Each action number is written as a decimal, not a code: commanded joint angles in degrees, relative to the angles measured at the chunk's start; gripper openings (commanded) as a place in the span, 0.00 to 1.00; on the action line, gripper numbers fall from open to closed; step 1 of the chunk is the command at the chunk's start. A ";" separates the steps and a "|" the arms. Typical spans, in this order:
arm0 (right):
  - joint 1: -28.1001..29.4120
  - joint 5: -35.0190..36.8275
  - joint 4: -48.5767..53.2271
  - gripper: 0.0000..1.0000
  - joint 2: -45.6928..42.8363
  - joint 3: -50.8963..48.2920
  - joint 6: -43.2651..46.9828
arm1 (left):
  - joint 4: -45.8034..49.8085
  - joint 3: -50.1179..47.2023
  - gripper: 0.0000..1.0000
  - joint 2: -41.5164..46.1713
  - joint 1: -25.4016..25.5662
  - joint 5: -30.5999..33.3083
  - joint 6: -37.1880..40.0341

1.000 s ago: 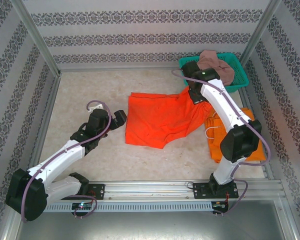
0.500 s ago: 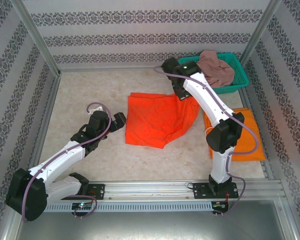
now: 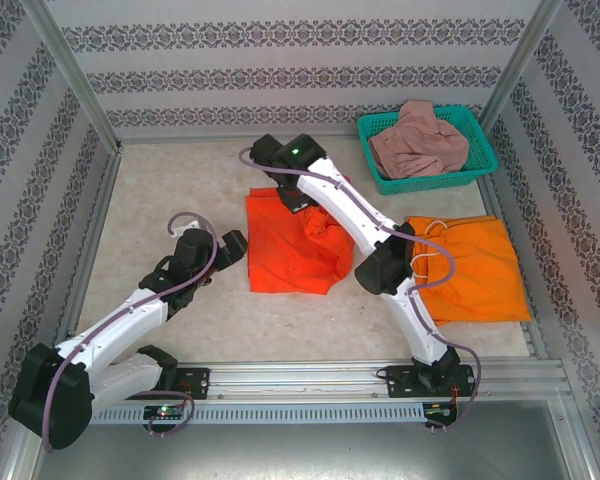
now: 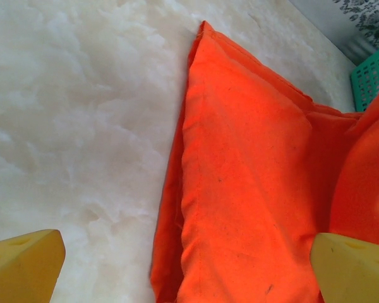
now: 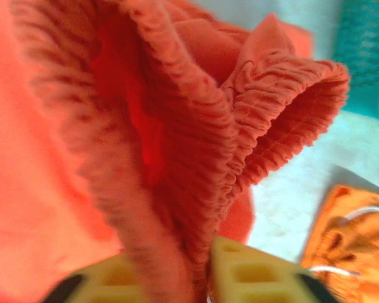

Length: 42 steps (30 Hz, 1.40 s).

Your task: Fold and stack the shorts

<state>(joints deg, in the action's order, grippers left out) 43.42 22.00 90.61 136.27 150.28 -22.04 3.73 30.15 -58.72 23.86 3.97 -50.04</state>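
The red-orange shorts (image 3: 285,255) lie mid-table, folded over on themselves, with a bunched ridge near their right edge. My right gripper (image 3: 298,200) hangs over their far edge; in the right wrist view its jaws (image 5: 202,271) stand close together with the gathered elastic waistband (image 5: 240,126) between them. My left gripper (image 3: 238,243) stands wide open at the shorts' left edge, its yellow fingers (image 4: 25,262) either side of the cloth's hem (image 4: 240,189), touching nothing. The bright orange shorts (image 3: 475,270) lie flat at the right with a white drawstring (image 3: 432,262). The pink shorts (image 3: 415,140) sit crumpled in the basket.
The teal basket (image 3: 480,170) stands at the back right corner. Patterned walls and metal posts enclose the table. Bare marble tabletop (image 3: 170,190) stretches left of the red-orange shorts. The right arm's forearm crosses above the gap between the two orange pairs.
My right arm has swung left from beside the basket, dragging the waistband across and folding the red-orange shorts narrower. The bright orange shorts are now uncovered. The left arm barely moved.
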 commanded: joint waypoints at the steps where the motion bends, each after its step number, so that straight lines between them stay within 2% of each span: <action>1: 1.50 -14.02 -5.83 0.34 2.42 0.48 -5.20 | -1.04 -1.47 1.00 2.88 -0.74 3.47 -3.07; 6: 1.19 -35.97 -20.27 0.60 1.53 -2.39 -10.11 | -0.51 -2.20 1.00 8.29 -0.96 6.78 -3.75; 8: 0.36 -40.35 -24.59 0.66 -1.19 -4.83 -11.20 | -0.07 -2.18 1.00 10.36 -1.01 7.43 -3.79; 11: -1.50 -40.80 -30.19 0.71 -7.68 -12.81 -11.69 | -0.21 -1.72 1.00 12.17 -1.07 6.84 -3.92; 14: -4.07 -38.70 -37.48 0.75 -16.05 -26.26 -12.34 | -0.43 0.39 1.00 10.41 -1.07 3.38 -3.71; 17: -6.97 -36.16 -44.68 0.79 -24.30 -40.81 -13.68 | -1.15 3.96 1.00 5.47 -1.09 -1.74 -3.17; 22: -10.16 -30.77 -46.41 0.81 -31.69 -55.42 -12.01 | -0.50 13.50 1.00 -7.58 -1.27 -10.37 -2.49; 27: -12.09 -34.28 -51.69 0.83 -33.98 -66.90 -13.25 | -2.56 19.58 0.89 -20.48 -1.99 -14.88 -4.13; 34: -14.16 -40.10 -58.34 0.83 -31.44 -78.62 -15.90 | -4.37 26.12 0.81 -34.52 -3.33 -19.26 -5.56; 38: -16.58 -40.89 -57.56 0.83 -32.57 -84.42 -14.03 | -5.27 26.34 0.76 -36.64 -3.61 -20.07 -6.81; 42: -20.60 -40.24 -52.02 0.84 -35.25 -88.05 -8.90 | -5.55 24.50 0.70 -35.97 -3.58 -20.23 -7.72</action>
<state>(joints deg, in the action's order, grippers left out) 25.04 -18.37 34.13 103.79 64.14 -34.70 0.45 55.02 -95.74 20.88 -15.05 -56.18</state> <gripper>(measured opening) 0.834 0.705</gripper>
